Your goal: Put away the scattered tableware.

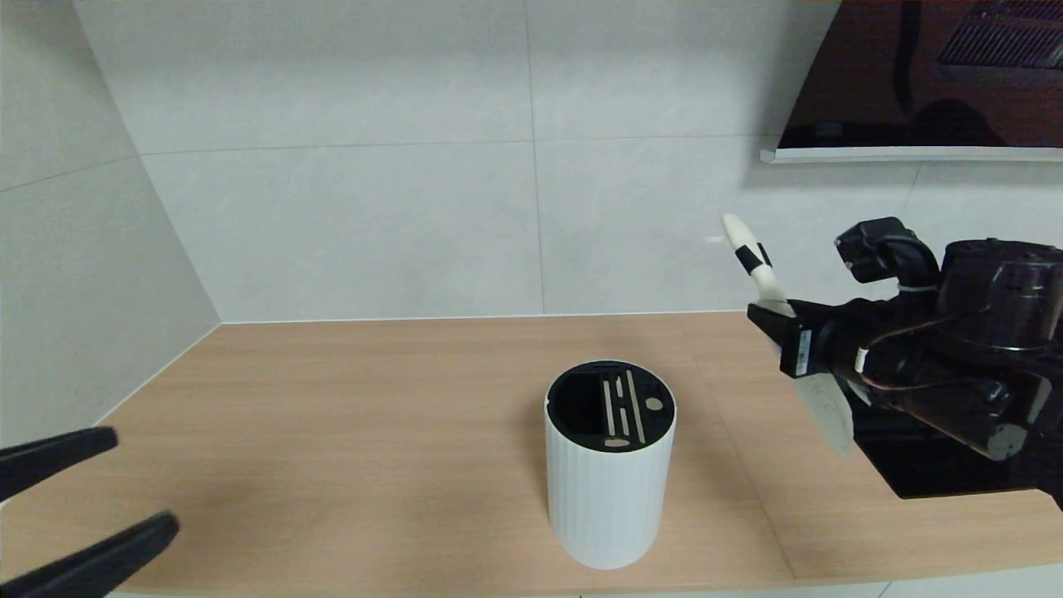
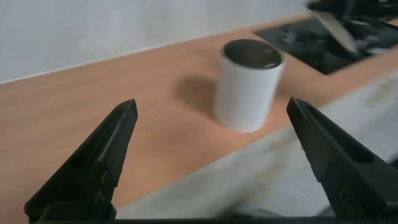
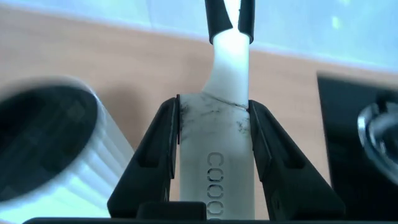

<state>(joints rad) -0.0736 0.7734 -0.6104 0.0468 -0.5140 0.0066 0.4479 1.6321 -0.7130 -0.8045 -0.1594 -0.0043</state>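
White ribbed cutlery holder (image 1: 609, 498) stands upright on the wooden countertop (image 1: 374, 399), near its front edge. Its top is a black insert with one large square opening, several narrow slots and small oval holes; nothing can be made out sticking up from it. Right gripper (image 1: 785, 328) hangs in the air to the right of the holder, higher than its rim and apart from it. Its two black fingers (image 3: 165, 146) pinch a white knife (image 1: 822, 403) flat between them, pressing on the upper blade just below the handle. The knife is tilted: the white handle with its black band points up and back toward the tiled wall (image 1: 374, 166), and the pale blade angles down and forward, with its tip level with the holder's rim but off to its right. The right wrist view shows dark scuff marks on the blade (image 3: 216, 143) and the holder (image 3: 56, 155) close alongside. Left gripper (image 1: 137, 482) sits low and well to the left of the holder, over the front of the counter, with its fingers spread wide and nothing between them. In the left wrist view the holder (image 2: 245, 93) shows through that open gap (image 2: 211, 109). A black glass cooktop (image 1: 913, 477) is set into the counter to the right of the holder, under the right arm. A dark range hood (image 1: 913, 75) is on the wall above and to the right.
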